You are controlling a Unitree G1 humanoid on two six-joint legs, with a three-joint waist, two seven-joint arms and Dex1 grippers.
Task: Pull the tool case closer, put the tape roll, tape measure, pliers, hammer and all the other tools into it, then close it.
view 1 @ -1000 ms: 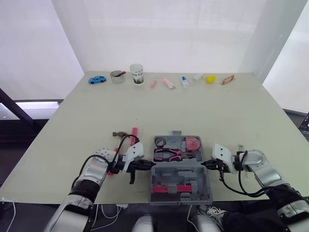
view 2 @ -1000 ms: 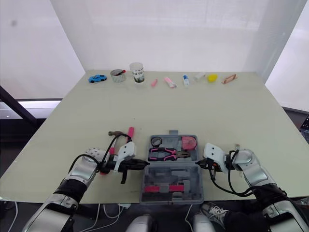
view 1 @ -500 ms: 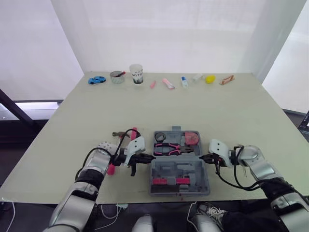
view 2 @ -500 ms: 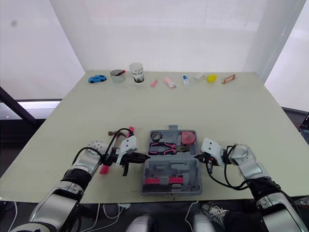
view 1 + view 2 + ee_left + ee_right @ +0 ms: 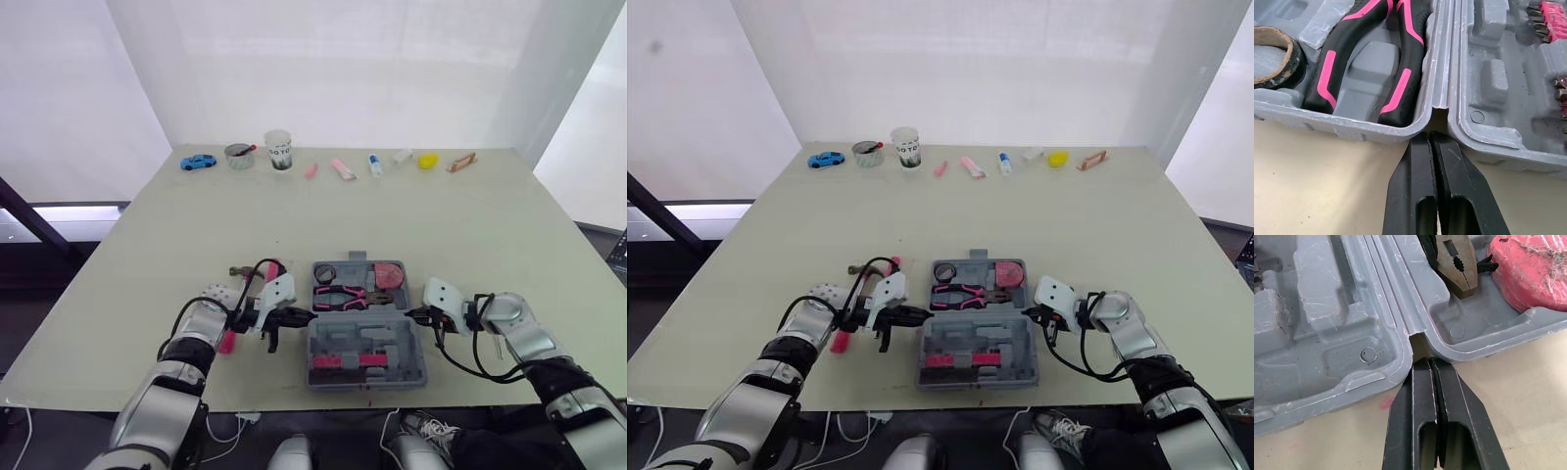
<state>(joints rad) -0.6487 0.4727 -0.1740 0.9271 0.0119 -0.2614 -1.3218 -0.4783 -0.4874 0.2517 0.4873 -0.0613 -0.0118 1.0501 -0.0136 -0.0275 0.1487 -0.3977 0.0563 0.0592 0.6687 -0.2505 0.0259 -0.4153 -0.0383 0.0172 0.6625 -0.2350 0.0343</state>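
Note:
The grey tool case [image 5: 338,345] lies open near the table's front edge. Its far half holds a tape roll [image 5: 325,273], pink-and-black pliers [image 5: 343,295] and a red tape measure [image 5: 389,275]. Its near half holds a pink bit strip [image 5: 358,361]. My left gripper [image 5: 306,317] is shut, with its tips [image 5: 1431,134] at the notch on the left end of the hinge. My right gripper [image 5: 411,314] is shut too, its tips [image 5: 1425,361] at the notch on the right end. A pink-handled hammer [image 5: 238,271] lies on the table left of the case, partly behind my left gripper.
Small items line the table's far edge: a blue toy car [image 5: 198,162], a bowl [image 5: 238,155], a white cup [image 5: 278,149], pink pieces [image 5: 342,167], a yellow object [image 5: 427,160]. The case's near half sits close to the front edge [image 5: 294,406].
The case and both shut grippers have shifted a little away from the table's front edge. The grippers keep their places at the two hinge ends.

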